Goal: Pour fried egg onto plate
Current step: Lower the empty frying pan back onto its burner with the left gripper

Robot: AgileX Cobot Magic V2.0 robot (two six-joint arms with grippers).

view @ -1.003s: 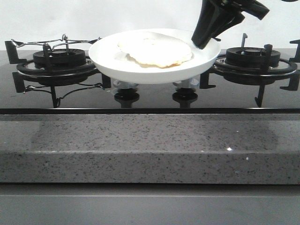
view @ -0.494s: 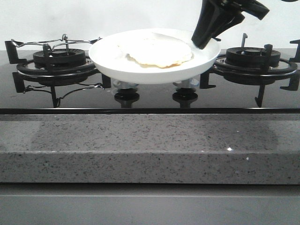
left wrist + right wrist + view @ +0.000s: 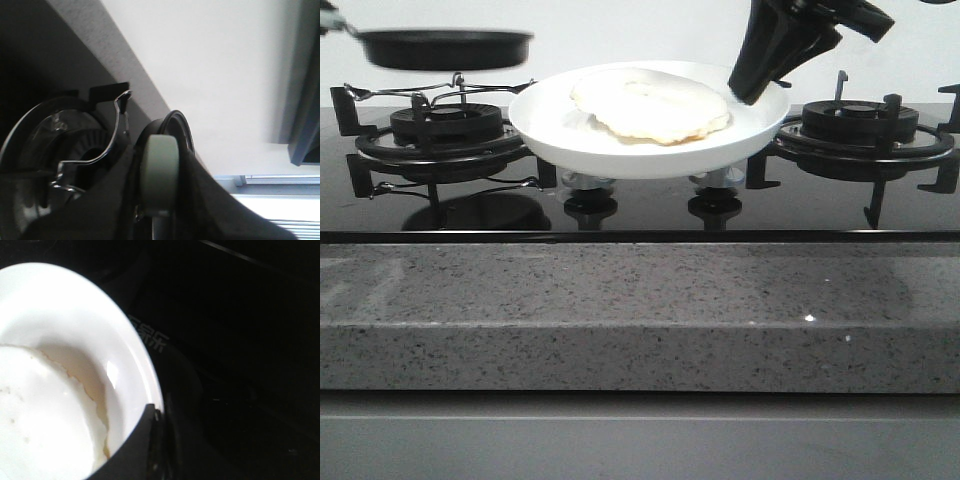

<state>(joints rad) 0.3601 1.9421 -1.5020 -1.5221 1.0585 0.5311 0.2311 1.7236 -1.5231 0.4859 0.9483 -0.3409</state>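
Plate [image 3: 650,150] is held tilted toward the front camera above the stove centre, clear of the knobs [image 3: 590,205]; right gripper [image 3: 752,92] clamps its far right rim; fried egg [image 3: 650,105] lies pale side up on the plate; left gripper [image 3: 159,220] grips the green handle [image 3: 160,172] of the frying pan [image 3: 445,48], raised over the left burner [image 3: 445,135].

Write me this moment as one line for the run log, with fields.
egg: fried egg on plate, pale side up | plate: held by right tool at rim | pan: frying pan over left burner, in left tool
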